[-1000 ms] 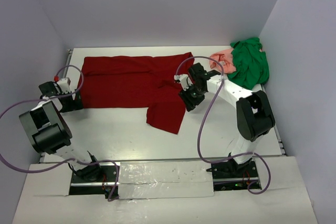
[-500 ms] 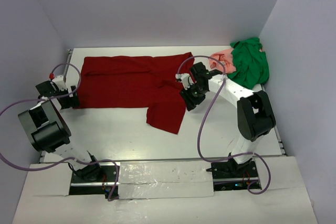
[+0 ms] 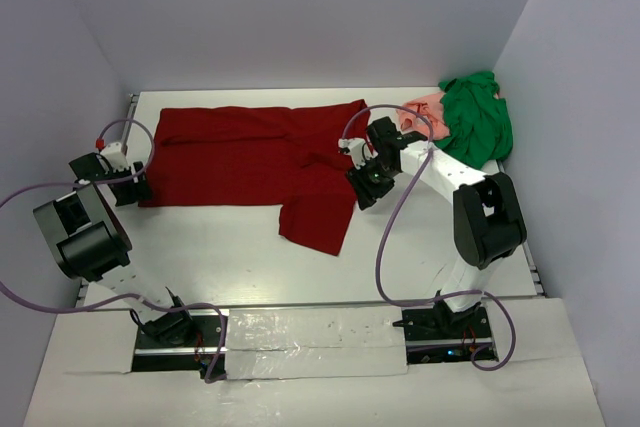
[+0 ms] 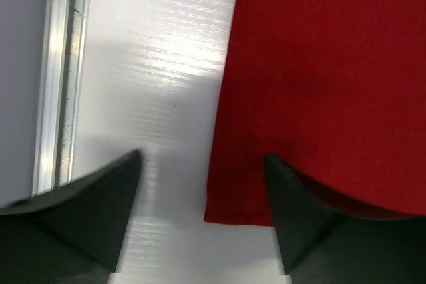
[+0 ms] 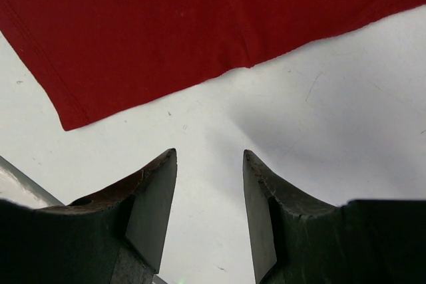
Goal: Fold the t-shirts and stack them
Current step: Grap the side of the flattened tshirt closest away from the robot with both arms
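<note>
The large dark red cotton t-shirt (image 3: 250,155) is lying spread flat across the far half of the white table (image 3: 230,257), running from about 9 o'clock to the middle. One loose flap (image 3: 315,215) is hanging down toward 6 o'clock at its right end. In the left wrist view the red cloth (image 4: 326,78) is filling the 3 o'clock side, with its straight edge and a lower corner showing. In the right wrist view it (image 5: 200,24) is covering the 12 o'clock part, its hemmed edge slanting across bare table.

The bright green crumpled t-shirt (image 3: 476,122) is sitting bunched in the table's 1 o'clock corner. The smaller salmon-pink t-shirt (image 3: 424,111) is lying against its 9 o'clock side, touching it.

The left pincer (image 3: 137,187) is hovering at the red shirt's 9 o'clock end. Its fingers are standing wide apart (image 4: 203,161) and gripping nothing, one over bare table and the other overlapping the cloth's edge. Whether it is touching the cloth cannot be told.

The right pincer (image 3: 363,190) is hanging just beside the shirt's 3 o'clock edge. Its fingers are parted (image 5: 210,154) with only white table between them.

A silver metal rail (image 4: 56,78) is running along the table's 9 o'clock edge.
</note>
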